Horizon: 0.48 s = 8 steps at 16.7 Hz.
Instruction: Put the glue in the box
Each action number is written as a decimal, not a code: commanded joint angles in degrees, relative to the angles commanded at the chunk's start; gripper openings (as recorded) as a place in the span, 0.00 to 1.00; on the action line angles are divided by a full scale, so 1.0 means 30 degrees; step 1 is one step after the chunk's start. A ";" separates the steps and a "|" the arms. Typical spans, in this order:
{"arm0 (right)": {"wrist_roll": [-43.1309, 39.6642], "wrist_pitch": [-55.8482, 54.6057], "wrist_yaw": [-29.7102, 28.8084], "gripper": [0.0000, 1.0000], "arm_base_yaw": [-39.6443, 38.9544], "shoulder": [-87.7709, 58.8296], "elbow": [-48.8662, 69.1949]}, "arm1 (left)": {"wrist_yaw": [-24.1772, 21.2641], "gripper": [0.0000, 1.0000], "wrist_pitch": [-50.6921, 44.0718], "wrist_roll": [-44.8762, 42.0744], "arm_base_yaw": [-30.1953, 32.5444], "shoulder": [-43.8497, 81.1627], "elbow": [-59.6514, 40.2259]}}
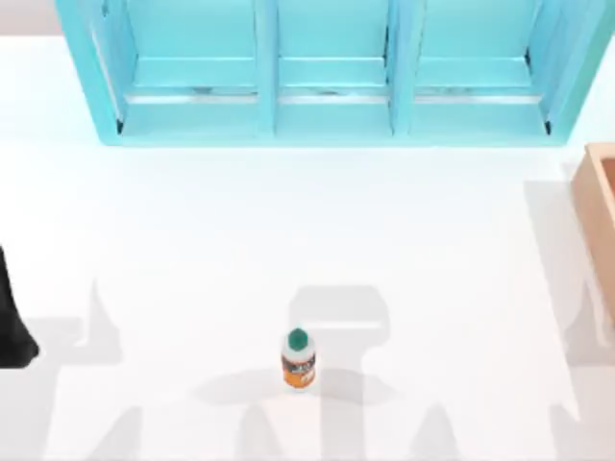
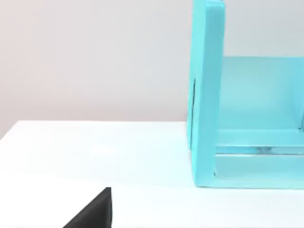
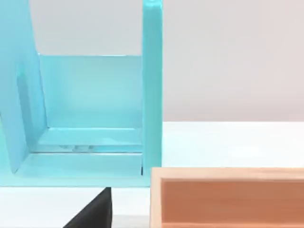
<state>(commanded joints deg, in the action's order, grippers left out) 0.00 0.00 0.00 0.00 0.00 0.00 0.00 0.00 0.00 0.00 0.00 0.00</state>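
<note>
The glue (image 1: 298, 360), a small bottle with a green cap and orange label, stands upright on the white table near the front middle, with nothing touching it. The box (image 1: 601, 197), light tan with thick walls, sits at the table's right edge, cut off by the frame. The right wrist view shows its near wall and open inside (image 3: 228, 197) close by. My left arm (image 1: 12, 317) is a dark shape parked at the table's left edge, far from the bottle. A dark part of my left gripper (image 2: 95, 213) and of my right gripper (image 3: 95, 211) shows in each wrist view.
A big turquoise three-bay shelf unit (image 1: 332, 115) stands along the back of the table, and it also shows in the wrist views (image 2: 206, 95) (image 3: 152, 90). Bare white tabletop (image 1: 288, 230) lies between the bottle, the shelf and the box.
</note>
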 joint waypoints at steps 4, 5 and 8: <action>-0.0407 0.0051 -0.0191 1.00 -0.0208 -0.0287 0.0103 | 0.0000 1.00 0.0000 0.0000 0.0000 0.0000 0.0000; -0.0876 0.0103 -0.0407 1.00 -0.0450 -0.0622 0.0227 | 0.0000 1.00 0.0000 0.0000 0.0000 0.0000 0.0000; -0.3558 0.0333 -0.1597 1.00 -0.1840 -0.2471 0.1001 | 0.0000 1.00 0.0000 0.0000 0.0000 0.0000 0.0000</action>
<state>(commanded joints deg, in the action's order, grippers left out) -10.67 1.00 -4.79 -5.52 -7.41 3.00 0.00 0.00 0.00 0.00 0.00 0.00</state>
